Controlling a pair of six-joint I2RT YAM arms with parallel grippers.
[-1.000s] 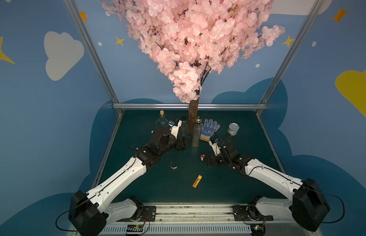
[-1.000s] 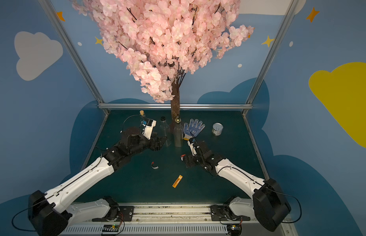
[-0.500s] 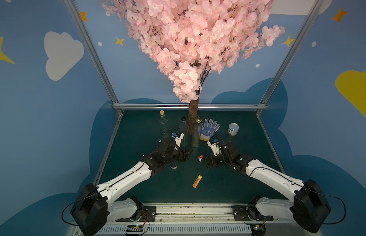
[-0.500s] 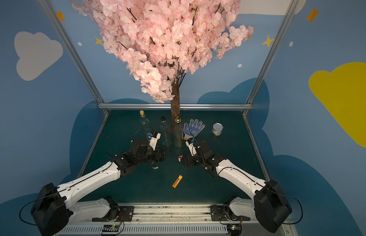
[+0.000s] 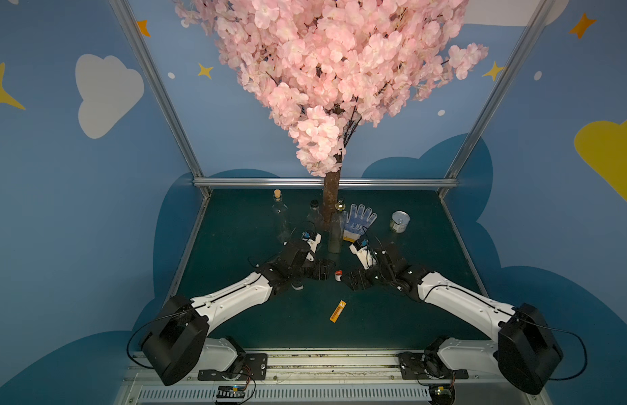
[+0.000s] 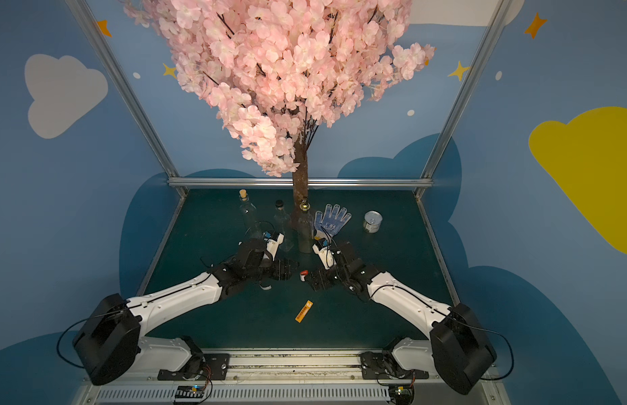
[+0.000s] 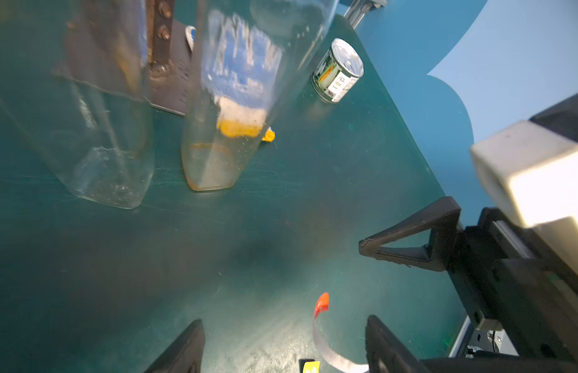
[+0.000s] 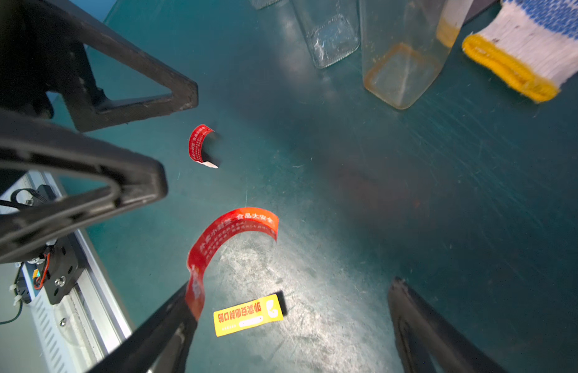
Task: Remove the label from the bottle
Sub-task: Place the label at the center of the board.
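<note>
Label [image 8: 232,232] is clinging to one finger of the right gripper [image 8: 292,287], jaws gaping wide, mid-table. The bottle [image 5: 334,235] is standing far centre, looking bare. Shedding the strip is likely calling for the left gripper [image 5: 322,271], jaws parted, to pinch it free.

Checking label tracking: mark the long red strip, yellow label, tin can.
long red strip [image 8: 242,221], right wrist view, on its printed arc.
yellow label [image 8: 247,315], right wrist view, centre of printed face.
tin can [image 7: 331,79], left wrist view, side wall.
</note>
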